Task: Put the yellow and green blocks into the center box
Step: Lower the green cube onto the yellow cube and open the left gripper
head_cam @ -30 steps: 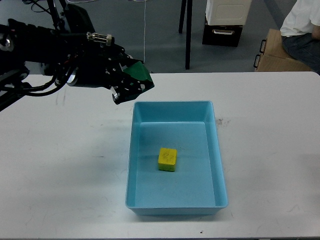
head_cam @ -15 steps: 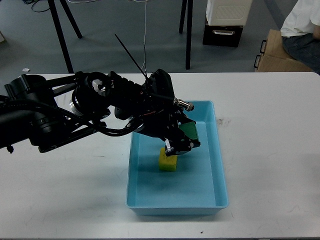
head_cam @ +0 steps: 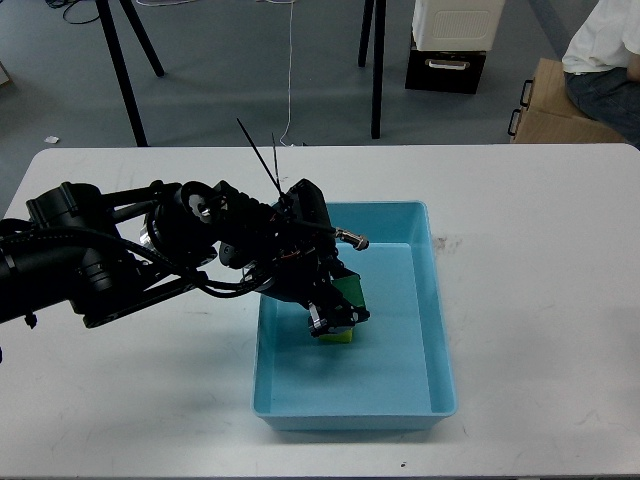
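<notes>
My left gripper (head_cam: 338,308) reaches from the left into the light blue box (head_cam: 437,330) at the table's middle. It is shut on a green block (head_cam: 350,294) and holds it low, right over the yellow block (head_cam: 338,336), which lies on the box floor and is mostly hidden under the gripper. I cannot tell whether the green block touches the yellow one. My right gripper is not in view.
The white table (head_cam: 540,250) carries only the box. Beyond its far edge stand a black stand leg (head_cam: 376,60), a white and black container (head_cam: 452,40), a cardboard box (head_cam: 550,105) and a seated person (head_cam: 605,50).
My left arm carried the green block from the box's far left corner into the box, then lower and left, down onto the yellow block.
</notes>
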You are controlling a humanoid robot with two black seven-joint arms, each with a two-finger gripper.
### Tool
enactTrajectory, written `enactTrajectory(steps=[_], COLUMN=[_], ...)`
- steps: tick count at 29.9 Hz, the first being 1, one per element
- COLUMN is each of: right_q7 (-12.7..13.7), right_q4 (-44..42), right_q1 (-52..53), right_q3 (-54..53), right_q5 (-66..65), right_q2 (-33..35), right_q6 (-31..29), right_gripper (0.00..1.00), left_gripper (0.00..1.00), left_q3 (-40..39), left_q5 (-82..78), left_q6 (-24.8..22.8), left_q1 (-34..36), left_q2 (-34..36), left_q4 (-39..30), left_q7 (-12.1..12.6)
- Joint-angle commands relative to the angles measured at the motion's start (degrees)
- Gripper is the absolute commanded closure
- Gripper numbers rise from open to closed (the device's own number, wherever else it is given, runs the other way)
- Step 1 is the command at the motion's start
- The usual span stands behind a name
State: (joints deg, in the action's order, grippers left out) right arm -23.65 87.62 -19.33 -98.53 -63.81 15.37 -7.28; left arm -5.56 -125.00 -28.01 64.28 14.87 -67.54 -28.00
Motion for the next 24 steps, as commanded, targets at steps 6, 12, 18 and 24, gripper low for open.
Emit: enactTrajectory(steps=[6,12,18,24], right_q7=[0.01,0.01,0.01,0.01], right_q4=[0.01,0.01,0.01,0.44], right_q1=[0.0,0.0,0.0,0.44], right_q3=[0.18,0.27,0.71,1.15], right_q5=[0.0,0.0,0.0,0.0], right_q2=[-0.07,-0.07,-0.07,-0.07], right_q6=[-0.02,-0.02,-0.02,-0.28], right_gripper=[0.02,0.02,0.02,0.02], left_gripper=[0.39,0.17,0.04,0.01], left_q3=[-0.15,-0.86,-1.56,-9.55], left_q5=[0.0,0.0,0.0,7.12], left_q6=[0.01,0.01,0.01,0.01], left_q1=[-0.03,-0.38,-0.91,-0.04], left_q2=[0.16,-0.28,-0.11,2.7], left_q4=[0.04,0.12,0.04,-2.42], left_q7=[0.0,0.0,0.0,0.0])
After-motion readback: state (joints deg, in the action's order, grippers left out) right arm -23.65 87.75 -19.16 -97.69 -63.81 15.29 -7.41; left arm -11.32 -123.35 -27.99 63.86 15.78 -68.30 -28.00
